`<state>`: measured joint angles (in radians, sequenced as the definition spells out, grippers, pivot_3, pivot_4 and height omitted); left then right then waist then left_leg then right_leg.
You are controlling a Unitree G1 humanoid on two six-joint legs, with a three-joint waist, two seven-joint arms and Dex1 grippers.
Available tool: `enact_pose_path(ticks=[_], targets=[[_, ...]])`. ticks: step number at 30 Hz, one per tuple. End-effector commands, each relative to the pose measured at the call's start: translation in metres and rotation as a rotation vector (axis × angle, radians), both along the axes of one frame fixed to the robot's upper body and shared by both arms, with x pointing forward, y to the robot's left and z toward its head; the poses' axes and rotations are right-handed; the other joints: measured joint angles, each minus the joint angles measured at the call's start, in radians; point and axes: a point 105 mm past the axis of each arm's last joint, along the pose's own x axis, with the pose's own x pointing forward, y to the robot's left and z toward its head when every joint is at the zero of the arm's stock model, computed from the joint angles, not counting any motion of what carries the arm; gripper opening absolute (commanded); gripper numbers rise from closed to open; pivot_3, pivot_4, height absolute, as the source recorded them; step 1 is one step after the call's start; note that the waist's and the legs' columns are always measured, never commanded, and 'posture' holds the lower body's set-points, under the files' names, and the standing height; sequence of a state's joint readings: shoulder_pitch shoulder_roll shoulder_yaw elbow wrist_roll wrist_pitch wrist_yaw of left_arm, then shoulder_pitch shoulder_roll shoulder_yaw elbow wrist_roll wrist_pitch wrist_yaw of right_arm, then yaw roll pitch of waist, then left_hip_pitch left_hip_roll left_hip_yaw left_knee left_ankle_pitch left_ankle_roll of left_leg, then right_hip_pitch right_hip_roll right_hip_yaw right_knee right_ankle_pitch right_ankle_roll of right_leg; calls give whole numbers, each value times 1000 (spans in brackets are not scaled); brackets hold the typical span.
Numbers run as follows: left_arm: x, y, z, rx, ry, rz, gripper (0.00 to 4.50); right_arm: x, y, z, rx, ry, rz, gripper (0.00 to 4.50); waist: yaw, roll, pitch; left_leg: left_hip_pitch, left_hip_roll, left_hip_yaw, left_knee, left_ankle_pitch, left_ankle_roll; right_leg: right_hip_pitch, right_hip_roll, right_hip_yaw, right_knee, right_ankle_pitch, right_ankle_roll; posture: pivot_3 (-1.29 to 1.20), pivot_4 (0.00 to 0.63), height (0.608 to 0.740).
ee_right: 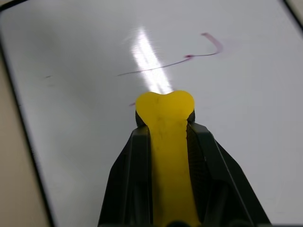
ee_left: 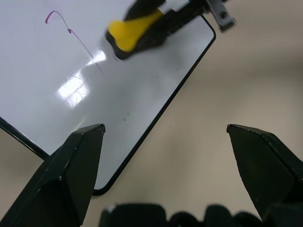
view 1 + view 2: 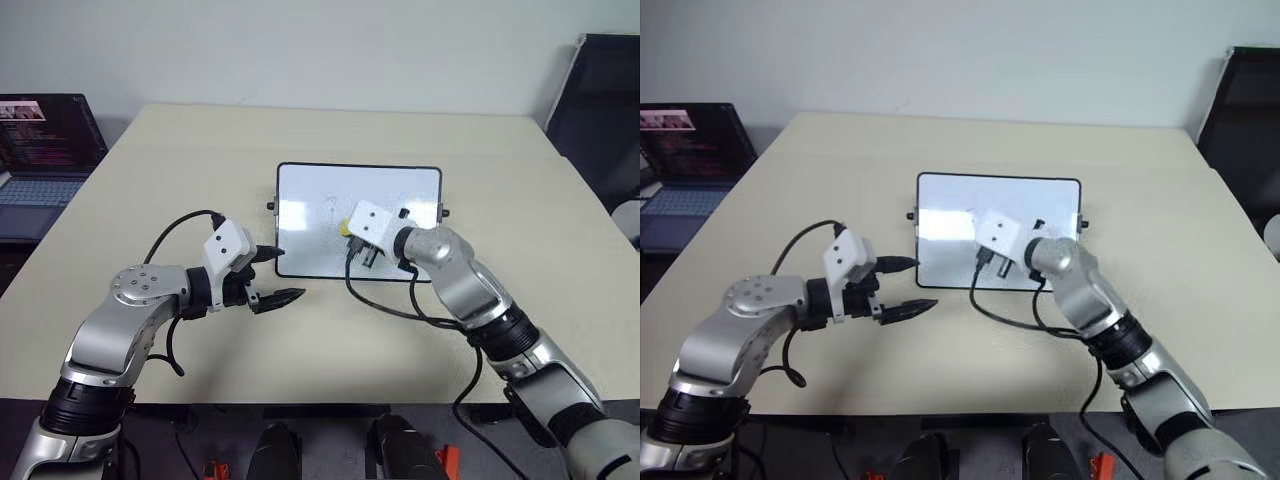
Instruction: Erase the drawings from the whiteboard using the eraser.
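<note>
Whiteboard (image 3: pixel 310 200): white, glossy, black-framed, lying flat on table. Drawings (image 1: pixel 189 56): thin purplish hooked stroke remaining. Eraser (image 1: pixel 165 123): yellow block, dark underside, over the board beside the stroke.

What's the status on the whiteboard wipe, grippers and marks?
Right gripper shut on eraser, over whiteboard. Left gripper open, empty, at board's near left corner. Drawings: thin stroke remains. Nothing blocking.

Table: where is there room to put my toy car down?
The table is bare between the whiteboard and the far edge, and on the right side beyond the right gripper holding the eraser. It is crowded at the board's near edge, where the left gripper sits.
</note>
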<state>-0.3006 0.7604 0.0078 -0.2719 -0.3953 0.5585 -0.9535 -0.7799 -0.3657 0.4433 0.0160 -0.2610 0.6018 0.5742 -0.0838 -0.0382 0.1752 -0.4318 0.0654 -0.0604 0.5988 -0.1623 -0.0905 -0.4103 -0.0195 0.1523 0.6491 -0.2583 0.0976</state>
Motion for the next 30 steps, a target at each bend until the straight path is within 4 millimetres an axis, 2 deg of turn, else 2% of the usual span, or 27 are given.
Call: enact_pose_path(ticks=[1,7,13,17,21,26,30], targets=[[-3,1,10,0,-51,-12,4500,0,-14,-3,-29,22,-24,671,2,0,0,0,0,0,0,0,0,0,0,0,0,0,0,0,150,740],[-3,6,11,1,-56,6,4500,-19,-9,-18,-54,112,42,671,2,0,0,0,0,0,-1,0,0,0,0,0,-1,-1,1,0,150,740],[-2,11,10,-1,-60,27,4500,-14,-10,3,46,41,3,671,0,0,0,0,0,0,-3,0,0,-1,0,0,-1,-2,0,0,150,740],[-3,10,8,-1,-55,24,4500,-12,-10,7,49,-7,-5,671,1,0,0,0,0,0,-3,0,0,-1,0,0,-1,-2,0,0,150,740],[-2,9,9,-4,-57,20,4500,-11,4,7,63,-38,18,671,0,0,0,0,0,1,-3,0,0,-1,0,0,-1,-2,0,0,150,740],[-2,8,9,-8,-59,16,4500,-20,21,-12,23,14,82,671,-5,0,0,0,1,1,-4,0,0,-2,0,0,-1,-2,0,0,150,740],[-1,8,9,-7,-65,18,4500,-37,28,-36,-80,117,189,671,-3,0,0,0,1,1,-4,0,0,-2,0,0,-2,-2,0,0,150,740]])
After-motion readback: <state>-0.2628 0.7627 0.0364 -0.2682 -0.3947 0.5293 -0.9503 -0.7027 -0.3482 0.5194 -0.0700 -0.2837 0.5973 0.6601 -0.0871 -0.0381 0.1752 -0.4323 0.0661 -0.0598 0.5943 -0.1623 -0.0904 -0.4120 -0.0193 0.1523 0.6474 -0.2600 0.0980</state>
